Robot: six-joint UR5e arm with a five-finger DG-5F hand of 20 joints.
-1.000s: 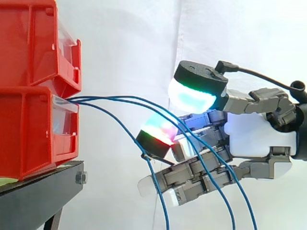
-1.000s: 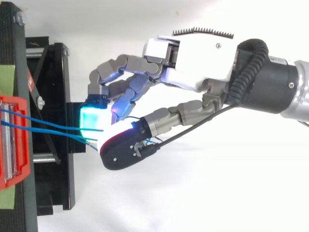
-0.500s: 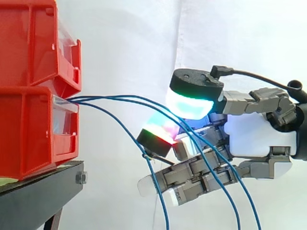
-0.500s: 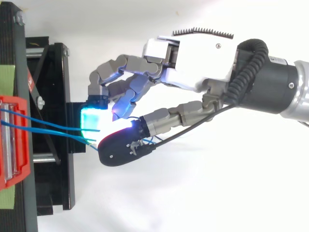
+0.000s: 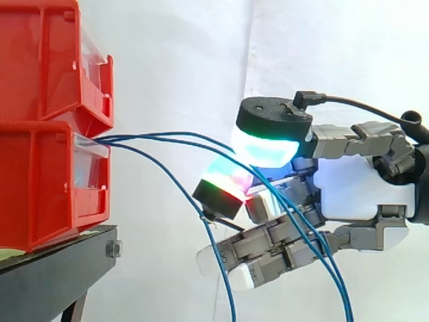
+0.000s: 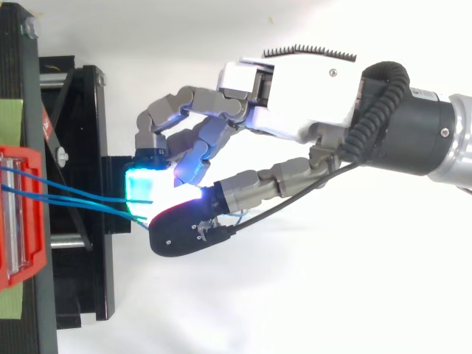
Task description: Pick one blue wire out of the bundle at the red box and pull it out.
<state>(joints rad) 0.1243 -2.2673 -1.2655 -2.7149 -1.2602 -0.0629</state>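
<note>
Three thin blue wires (image 5: 167, 137) come out of the clear front of the lower red box (image 5: 40, 181) and arc to the right. My hand (image 5: 355, 191) reaches in from the right, its palm (image 6: 310, 88) level with the box. The thumb pad (image 5: 268, 144), glowing cyan, is pressed down toward a curled finger's red-green pad (image 5: 224, 184). The two upper wires run between these pads and hang down across the lower fingers. The third wire (image 5: 181, 194) drops steeply just left of that finger pad. From above, the wires (image 6: 74, 199) vanish under the thumb.
A second red bin (image 5: 40, 60) is stacked on the lower box. Both rest on a black stand (image 5: 53, 275) whose frame (image 6: 81, 184) juts toward the hand. A white curtain hangs behind.
The thumb has come down and in toward the curled finger, closing the gap around the two upper wires. These wires now hang closer together. The arm has stayed in place.
</note>
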